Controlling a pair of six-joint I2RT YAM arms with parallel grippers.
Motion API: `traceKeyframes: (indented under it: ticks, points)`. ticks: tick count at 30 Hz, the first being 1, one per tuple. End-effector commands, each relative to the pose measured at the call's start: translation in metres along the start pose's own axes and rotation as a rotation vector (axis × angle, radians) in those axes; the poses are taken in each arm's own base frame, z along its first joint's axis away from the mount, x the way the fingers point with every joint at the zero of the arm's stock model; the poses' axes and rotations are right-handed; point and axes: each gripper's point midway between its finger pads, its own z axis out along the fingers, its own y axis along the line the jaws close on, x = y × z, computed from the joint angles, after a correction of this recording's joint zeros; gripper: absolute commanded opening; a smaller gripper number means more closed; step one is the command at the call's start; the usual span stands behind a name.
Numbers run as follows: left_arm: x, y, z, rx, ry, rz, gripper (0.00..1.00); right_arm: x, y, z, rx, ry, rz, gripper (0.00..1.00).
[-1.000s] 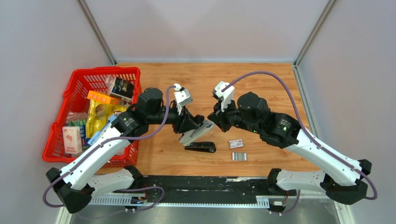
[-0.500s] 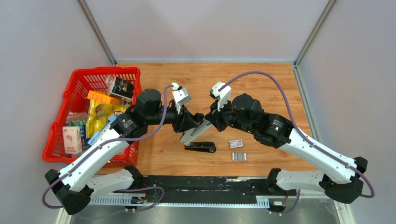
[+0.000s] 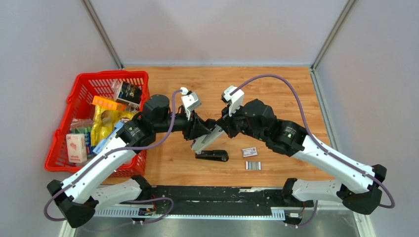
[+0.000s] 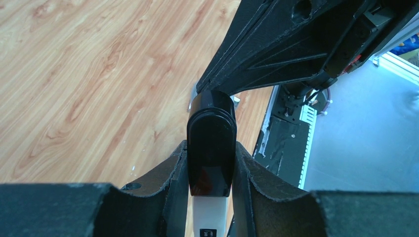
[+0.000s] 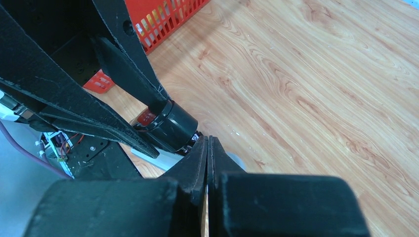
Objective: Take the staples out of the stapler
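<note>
Two claws meet above the wooden table (image 3: 276,89): the left gripper (image 4: 210,160) clamps the long black-and-white stapler (image 4: 211,123) in half-spread jaws, while the right gripper (image 5: 207,142), pinched shut and empty, noses its black end. Silvery-grey metal staples (image 3: 252,165) lie on the table nearby, so unloading looks partly done; any left inside are hidden.

The right gripper (image 5: 207,144), two matte black fingers, is pressed fully together, its tips just beside the rounded end of a glossy black stapler with a white underside (image 5: 174,127). That stapler is clamped between the long black fingers (image 5: 121,61) of the left gripper (image 5: 160,127), above a light wood-grain table (image 5: 306,74). A red plastic lattice basket (image 5: 165,22) sits at the top edge.
</note>
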Motion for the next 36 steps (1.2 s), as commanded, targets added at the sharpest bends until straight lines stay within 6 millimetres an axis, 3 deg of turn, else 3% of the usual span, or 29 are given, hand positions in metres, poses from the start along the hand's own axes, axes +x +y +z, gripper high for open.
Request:
traceKeyframes:
  ticks: [1, 9, 17, 25, 36]
  points:
    - [-0.037, -0.008, -0.005, 0.006, -0.131, 0.057, 0.0, 0.0, 0.0, 0.006, 0.008, -0.012, 0.012, 0.0]
    - [-0.053, 0.0, -0.012, -0.065, -0.209, 0.053, 0.0, 0.035, -0.012, 0.014, 0.063, 0.062, 0.013, 0.0]
    - [-0.073, 0.01, -0.018, -0.139, -0.304, 0.055, 0.0, 0.052, -0.01, 0.023, 0.053, 0.079, 0.043, 0.0]
    - [-0.089, 0.019, -0.024, -0.204, -0.389, 0.044, 0.0, 0.064, -0.005, 0.036, 0.036, 0.084, 0.088, 0.0]
    - [-0.093, 0.041, -0.025, -0.306, -0.445, 0.036, 0.0, 0.068, -0.008, 0.053, 0.062, 0.06, 0.126, 0.0]
